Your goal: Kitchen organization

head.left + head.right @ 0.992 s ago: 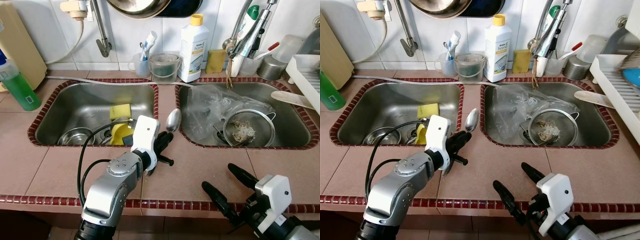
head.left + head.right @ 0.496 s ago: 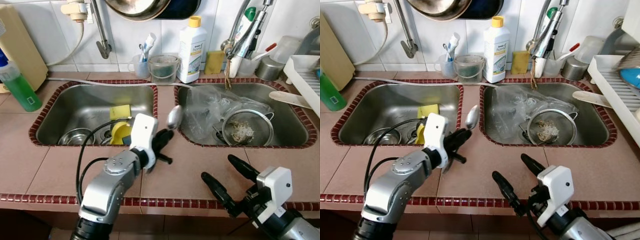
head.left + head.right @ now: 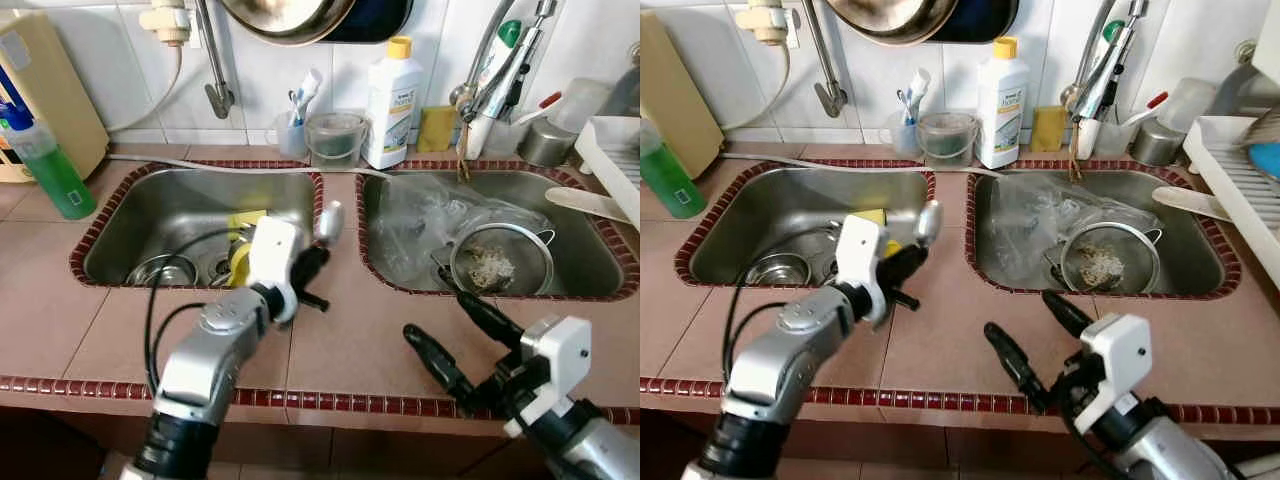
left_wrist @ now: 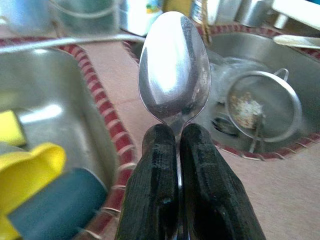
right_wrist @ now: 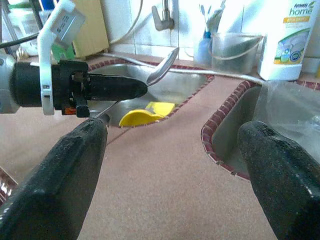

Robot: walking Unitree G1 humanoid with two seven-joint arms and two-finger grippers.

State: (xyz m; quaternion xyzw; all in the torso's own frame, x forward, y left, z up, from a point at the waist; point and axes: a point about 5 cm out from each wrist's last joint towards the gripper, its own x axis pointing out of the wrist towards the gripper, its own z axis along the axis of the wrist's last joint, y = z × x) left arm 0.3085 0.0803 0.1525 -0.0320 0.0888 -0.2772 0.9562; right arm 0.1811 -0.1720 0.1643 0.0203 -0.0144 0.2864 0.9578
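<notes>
Left gripper (image 3: 312,262) fingers still pinching spoon (image 3: 328,221), now shifted toward left sink (image 3: 130,210), right gripper (image 3: 462,335) fingers spread

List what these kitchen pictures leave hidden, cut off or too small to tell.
- Spoon handle: hidden between the left gripper fingers, left wrist view.
- White bottle label: too small to read, eye views.
- Hanging pan: cut off by the top edge.
- Dish rack: cut off at the right edge.
</notes>
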